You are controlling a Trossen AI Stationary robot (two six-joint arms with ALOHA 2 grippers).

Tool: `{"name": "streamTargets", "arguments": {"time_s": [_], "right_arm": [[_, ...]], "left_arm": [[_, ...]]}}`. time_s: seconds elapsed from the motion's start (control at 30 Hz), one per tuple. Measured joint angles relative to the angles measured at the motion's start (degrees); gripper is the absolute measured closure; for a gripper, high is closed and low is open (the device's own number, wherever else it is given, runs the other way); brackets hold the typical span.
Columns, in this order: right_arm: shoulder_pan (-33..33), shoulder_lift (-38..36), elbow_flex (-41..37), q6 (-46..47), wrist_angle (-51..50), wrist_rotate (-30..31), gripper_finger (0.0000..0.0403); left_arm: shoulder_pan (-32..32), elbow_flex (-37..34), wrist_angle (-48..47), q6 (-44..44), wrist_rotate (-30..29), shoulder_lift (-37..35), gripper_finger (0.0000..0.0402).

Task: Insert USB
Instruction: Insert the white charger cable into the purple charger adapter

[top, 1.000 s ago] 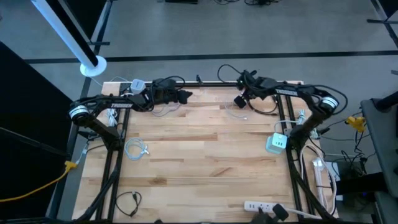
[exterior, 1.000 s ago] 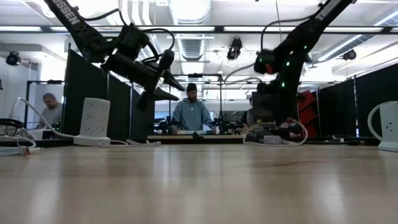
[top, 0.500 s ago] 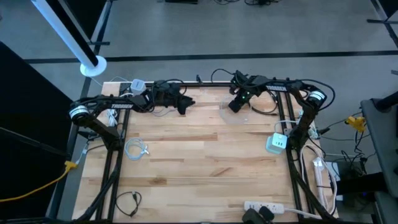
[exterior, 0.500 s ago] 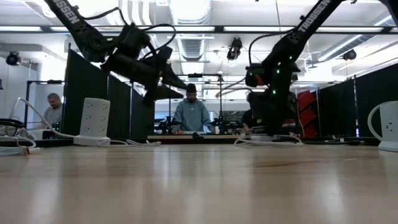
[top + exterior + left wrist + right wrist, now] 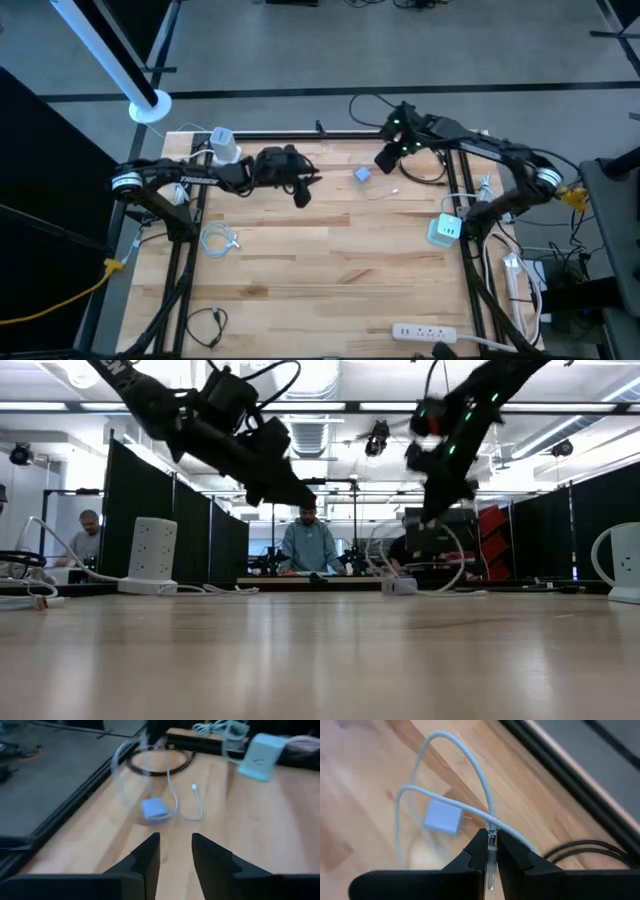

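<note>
Pinching white cable point(image 5: 485, 802) in right fingers point(image 5: 479, 851), arm raised | left fingers point(image 5: 150, 851) parted, empty, near charger block point(image 5: 155, 808)

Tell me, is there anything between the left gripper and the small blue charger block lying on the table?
Nothing visible stands in the way. In the left wrist view, only bare wood of the table lies between the left gripper and the charger block. The white cable, pinched by the right gripper, runs beside the block.
</note>
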Motion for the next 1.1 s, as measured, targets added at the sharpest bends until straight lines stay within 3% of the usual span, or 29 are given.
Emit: {"name": "streamTargets", "arguments": {"time_s": [0.2,0.33,0.83,1.1], "right_arm": [[3.55,-14.26,0.00,-5.49,-5.80,-5.23,0.0389],[6.37,-21.62,0.00,-3.01,-5.38,-9.26,0.0389],[13.70,-28.81,-0.02,11.49,-10.20,-9.13,0.0389],[15.39,-28.66,-0.04,12.84,-11.86,-9.11,0.0389]], "left_arm": [[1.52,2.98,-1.73,9.54,0.09,0.98,0.0324],[2.13,7.98,-3.61,15.09,0.38,6.00,0.0333],[2.14,55.08,-42.00,9.70,1.24,36.28,0.0333],[0.85,70.03,-49.62,4.88,1.76,48.22,0.0336]]}}
